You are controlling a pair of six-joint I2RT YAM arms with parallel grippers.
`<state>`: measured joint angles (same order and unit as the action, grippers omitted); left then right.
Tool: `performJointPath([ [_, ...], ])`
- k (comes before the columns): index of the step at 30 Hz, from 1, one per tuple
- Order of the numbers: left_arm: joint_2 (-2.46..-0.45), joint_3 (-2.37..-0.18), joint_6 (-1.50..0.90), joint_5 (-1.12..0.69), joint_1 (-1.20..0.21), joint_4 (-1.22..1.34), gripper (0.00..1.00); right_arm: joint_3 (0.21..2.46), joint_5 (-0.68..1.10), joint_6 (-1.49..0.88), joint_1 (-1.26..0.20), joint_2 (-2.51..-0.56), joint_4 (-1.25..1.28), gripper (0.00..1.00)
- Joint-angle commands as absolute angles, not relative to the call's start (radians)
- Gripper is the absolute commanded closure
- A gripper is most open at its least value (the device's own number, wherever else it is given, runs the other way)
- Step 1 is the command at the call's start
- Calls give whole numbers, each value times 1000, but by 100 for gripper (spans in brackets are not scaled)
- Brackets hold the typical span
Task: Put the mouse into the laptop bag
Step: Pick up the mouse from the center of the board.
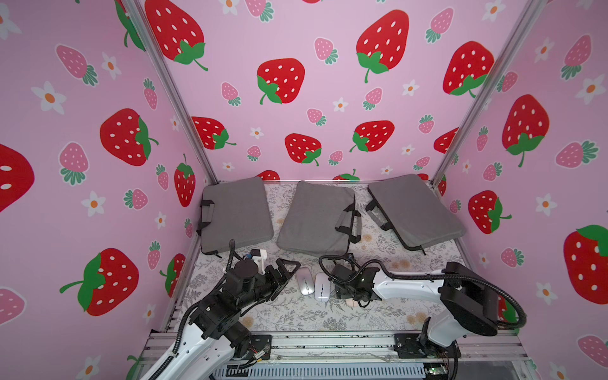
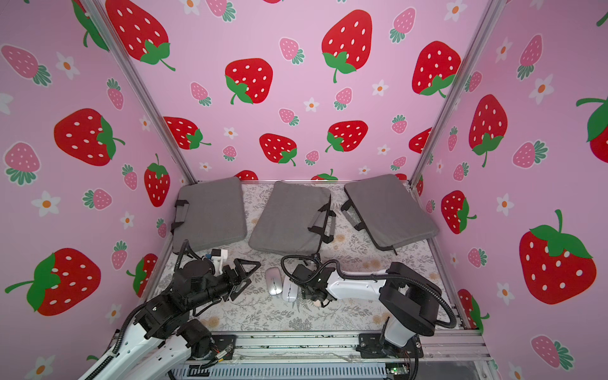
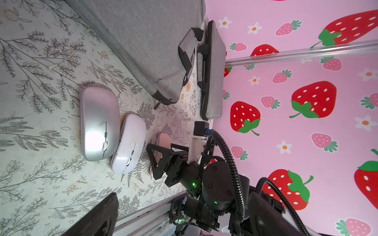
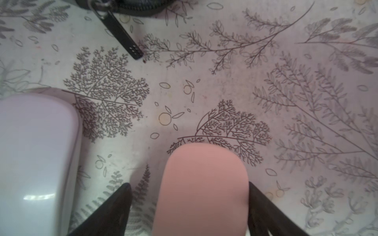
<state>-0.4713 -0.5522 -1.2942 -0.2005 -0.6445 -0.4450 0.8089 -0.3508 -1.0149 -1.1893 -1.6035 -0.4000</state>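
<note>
Just beside pink mouse (image 4: pixel 201 190) lies white mouse (image 4: pixel 36 159).

The silver oval mouse (image 3: pixel 99 122) is glossy with a metallic sheen. The white plastic mouse (image 3: pixel 128 143) is smooth and shiny. The pink rounded mouse (image 4: pixel 202 190) is matt. The middle grey laptop bag (image 1: pixel 316 217) is woven cloth. The leaf-printed tabletop cover (image 1: pixel 296 316) looks matt.

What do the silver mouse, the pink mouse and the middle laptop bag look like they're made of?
Silver mouse: likely plastic, metallic glossy coat; bright glare patch.
Pink mouse: probably matte plastic; no highlights.
Middle laptop bag: grey woven fabric, padded-looking; heathered weave, soft rounded edges.
</note>
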Motion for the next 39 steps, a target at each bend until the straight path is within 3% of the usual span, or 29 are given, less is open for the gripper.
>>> performJointPath([
  [1, -433, -565, -1335, -42, -715, -432, 1, 811, -324, -1040, -1198, -1646, -408, 18],
  [4, -403, -562, -1337, 31, -765, -448, 1, 805, -315, -1077, -1201, -1659, -413, 26],
  [11, -395, -613, -1284, 144, -792, -550, 1, 809, -351, -1070, -1215, -1625, -495, 20],
  [18, -488, -717, -1130, 296, -797, -681, 1, 834, -302, -989, -1241, -1583, -557, 20],
  [23, -542, -723, -955, 238, -797, -556, 3, 828, -256, -970, -1242, -1623, -514, 25],
  [29, -682, -804, -851, 227, -795, -532, 21, 807, -284, -985, -1237, -1606, -509, 42],
  [33, -815, -868, -785, 207, -793, -548, 20, 802, -316, -968, -1211, -1547, -519, 43],
  [37, -900, -862, -700, 203, -790, -408, 16, 796, -360, -923, -1121, -1427, -559, 43],
  [39, -951, -878, -666, 192, -788, -359, 11, 780, -390, -903, -1071, -1327, -568, 43],
])
